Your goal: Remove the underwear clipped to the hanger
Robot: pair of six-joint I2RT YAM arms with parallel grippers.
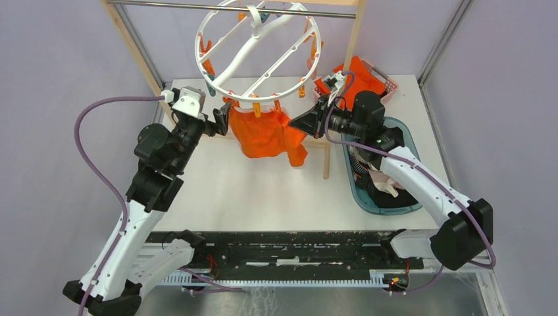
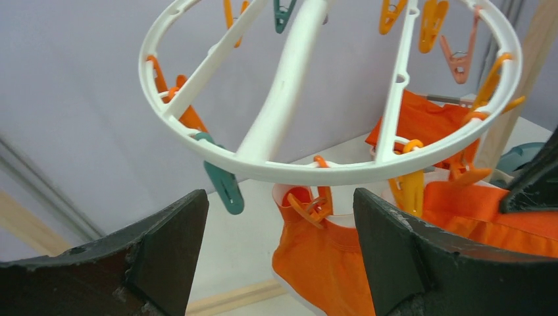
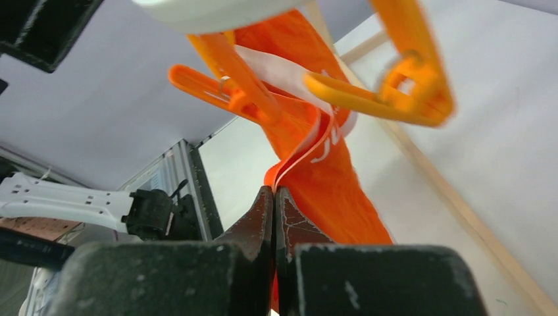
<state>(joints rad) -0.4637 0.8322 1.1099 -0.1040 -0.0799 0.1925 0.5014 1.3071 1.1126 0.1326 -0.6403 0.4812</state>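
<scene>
So the right claw point(image 3: 274, 192) had its fingers pressed together, pinching a fold of the orange underwear point(image 1: 263, 131) right at the white-trimmed edge; you could see orange fabric squeezed between them in the wrist view. The left claw point(image 2: 278, 195) was spread wide apart with nothing in it, sitting just off the garment's left side and pointing up at the hanger point(image 2: 283, 99).

The underwear was still clipped on, held by orange pegs point(image 3: 408, 79) at the near rim of the white ring and drooping down over the desk point(image 1: 250, 191). The hanger itself was tilted, hooked on the metal bar point(image 1: 197, 6) of the wooden frame point(image 1: 135, 46) at the back.

The desk top was plain white, with a thin wooden strip point(image 1: 327, 161) of the frame lying across it just right of the garment. On the right side sat a blue-green see-through tub point(image 1: 355, 191) under the right arm, with some dark and white stuff in it that I couldn't make out. Behind that was a pink basket point(image 1: 389, 83) holding an orange cloth point(image 1: 365, 76). The walls point(image 1: 52, 66) all around were a flat pale purple.
</scene>
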